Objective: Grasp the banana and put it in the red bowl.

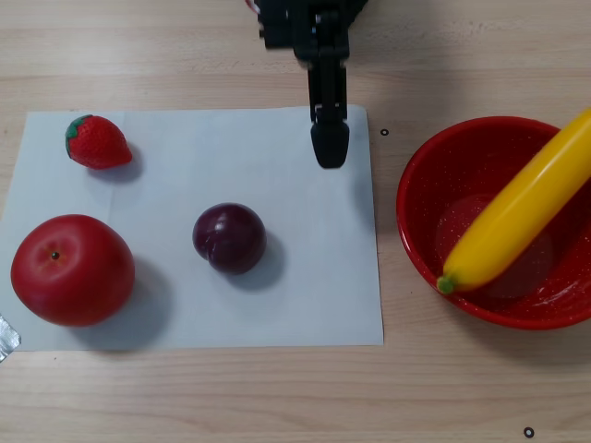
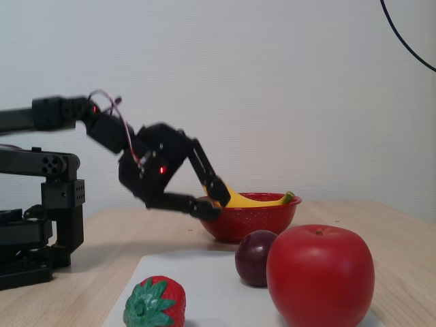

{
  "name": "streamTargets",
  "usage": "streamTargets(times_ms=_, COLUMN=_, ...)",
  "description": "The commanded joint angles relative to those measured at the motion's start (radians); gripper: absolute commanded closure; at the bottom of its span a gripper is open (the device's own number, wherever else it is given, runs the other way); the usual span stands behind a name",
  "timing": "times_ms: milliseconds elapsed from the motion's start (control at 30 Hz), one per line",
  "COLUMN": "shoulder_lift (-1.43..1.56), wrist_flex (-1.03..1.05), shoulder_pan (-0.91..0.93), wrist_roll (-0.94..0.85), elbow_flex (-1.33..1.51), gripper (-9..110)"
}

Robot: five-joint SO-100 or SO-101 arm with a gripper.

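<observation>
Long glossy yellow plastic banana (image 1: 519, 214) lies propped across the speckled red bowl (image 1: 420, 242) near the table's right edge; rigid, light, slippery, best gripped mid-length. Black tool (image 2: 213, 199) released, empty.

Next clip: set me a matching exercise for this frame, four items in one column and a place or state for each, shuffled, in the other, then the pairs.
Items:
1. banana
2. plum
3. strawberry
4. tool

Places or states:
A. on the white paper, near its far left corner in the other view
B. empty, jaws apart, low beside the bowl
C. lying in the red bowl, one end past the rim
D. on the paper, between the apple and the bowl

Pairs: 1-C, 2-D, 3-A, 4-B
</observation>
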Motion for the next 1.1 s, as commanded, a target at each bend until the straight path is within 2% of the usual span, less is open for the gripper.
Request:
streamTargets(times_ms=0, shoulder_lift=0.081, wrist_flex=-0.107, shoulder_pan=-0.005, wrist_roll=0.026, elbow_flex=0.005, gripper=101)
streamTargets(times_ms=200, shoulder_lift=0.184, wrist_flex=-0.233, shoulder_pan=0.017, wrist_roll=0.037, elbow_flex=0.199, gripper=101)
streamTargets(times_ms=333, shoulder_lift=0.184, wrist_flex=-0.164, shoulder_pan=0.015, wrist_roll=-0.005, elbow_flex=0.199, gripper=101)
streamTargets(times_ms=700, shoulder_lift=0.184, wrist_flex=0.284, shoulder_pan=0.035, wrist_roll=-0.061, elbow_flex=0.199, gripper=101)
streamTargets(times_ms=900, shoulder_lift=0.184, wrist_flex=0.442, shoulder_pan=0.046, wrist_roll=-0.049, elbow_flex=0.199, gripper=101)
streamTargets(times_ms=1067, shoulder_lift=0.184, wrist_flex=0.456, shoulder_pan=0.037, wrist_roll=-0.049, elbow_flex=0.199, gripper=101)
